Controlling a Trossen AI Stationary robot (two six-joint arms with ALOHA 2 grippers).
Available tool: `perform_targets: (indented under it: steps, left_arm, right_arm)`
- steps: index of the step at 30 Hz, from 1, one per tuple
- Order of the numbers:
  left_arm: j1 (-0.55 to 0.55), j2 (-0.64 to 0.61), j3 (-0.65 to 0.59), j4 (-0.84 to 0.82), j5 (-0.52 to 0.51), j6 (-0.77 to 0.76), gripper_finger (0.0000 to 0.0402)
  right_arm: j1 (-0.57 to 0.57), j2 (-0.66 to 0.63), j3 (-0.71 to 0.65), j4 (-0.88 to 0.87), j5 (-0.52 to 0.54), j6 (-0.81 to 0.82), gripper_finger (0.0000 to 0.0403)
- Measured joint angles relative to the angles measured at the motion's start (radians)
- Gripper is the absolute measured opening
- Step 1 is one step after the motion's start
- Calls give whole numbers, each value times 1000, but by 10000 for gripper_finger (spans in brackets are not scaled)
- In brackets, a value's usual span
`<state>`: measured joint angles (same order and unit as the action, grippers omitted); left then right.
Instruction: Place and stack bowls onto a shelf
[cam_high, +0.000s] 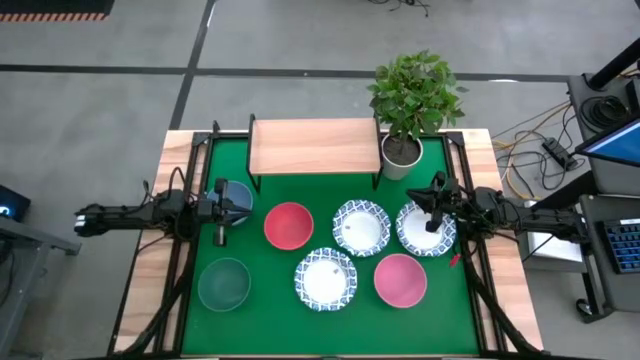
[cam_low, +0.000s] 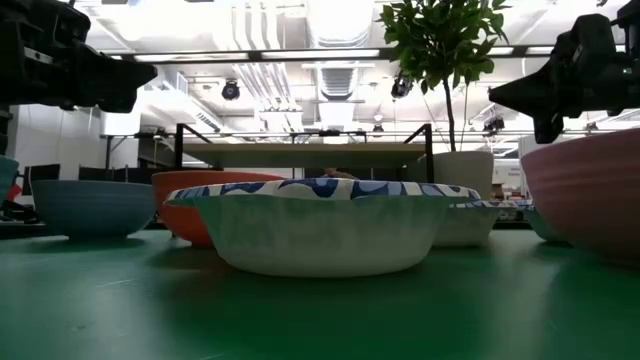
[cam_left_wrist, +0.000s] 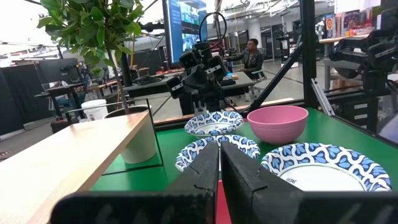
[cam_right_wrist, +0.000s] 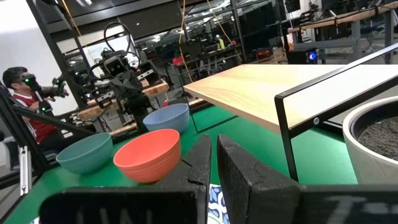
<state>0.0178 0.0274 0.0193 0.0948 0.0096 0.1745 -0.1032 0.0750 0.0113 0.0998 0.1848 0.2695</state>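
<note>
Seven bowls stand on the green table: blue (cam_high: 238, 198), red (cam_high: 289, 225), dark teal (cam_high: 223, 283), pink (cam_high: 400, 280) and three white with blue patterned rims (cam_high: 360, 227), (cam_high: 326, 278), (cam_high: 425, 230). The wooden shelf (cam_high: 313, 147) stands bare at the far edge. My left gripper (cam_high: 232, 207) hovers shut above the blue bowl (cam_right_wrist: 166, 118). My right gripper (cam_high: 430, 205) hovers shut above the rightmost patterned bowl (cam_left_wrist: 214, 121). In the low view both grippers (cam_low: 150, 72), (cam_low: 495, 97) hang well above the bowls.
A plant in a white pot (cam_high: 401, 155) stands right of the shelf, close to my right gripper. Black frame bars (cam_high: 195, 150) run along both table sides. A person (cam_right_wrist: 25, 99) sits beyond the table's left side. Bare green shows in front of the shelf (cam_high: 310, 195).
</note>
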Motion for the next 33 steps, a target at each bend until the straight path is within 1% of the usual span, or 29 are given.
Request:
perform_targets:
  steps: [18, 23, 25, 26, 27, 29, 30, 31, 33]
  left_arm:
    - [0, 0, 0, 0, 0, 0, 0]
    - [0, 0, 0, 0, 0, 0, 0]
    - [0, 0, 0, 1, 0, -10, 0]
    - [-1, 0, 0, 6, 1, -57, 0]
    - [-2, 0, 0, 17, 1, -137, 0]
    - [-2, 1, 0, 48, 1, -363, 0]
    - [-2, 1, 0, 67, -3, -450, 0]
    - [-2, 1, 0, 86, -13, -497, 0]
    - [-2, 1, 0, 119, -38, -519, 0]
  right_arm:
    - [0, 0, 0, 1, 0, 10, 18]
    - [0, -1, 0, 38, 1, 14, 18]
    - [0, -1, 0, 40, 1, 38, 18]
    - [0, -1, 0, 40, 0, 65, 18]
    - [0, -2, 0, 40, 0, 92, 18]
    - [0, -1, 0, 42, -10, 123, 18]
    - [0, 0, 0, 46, -29, 124, 18]
    - [0, 0, 0, 52, -55, 122, 18]
    - [0, 0, 0, 81, -102, 110, 18]
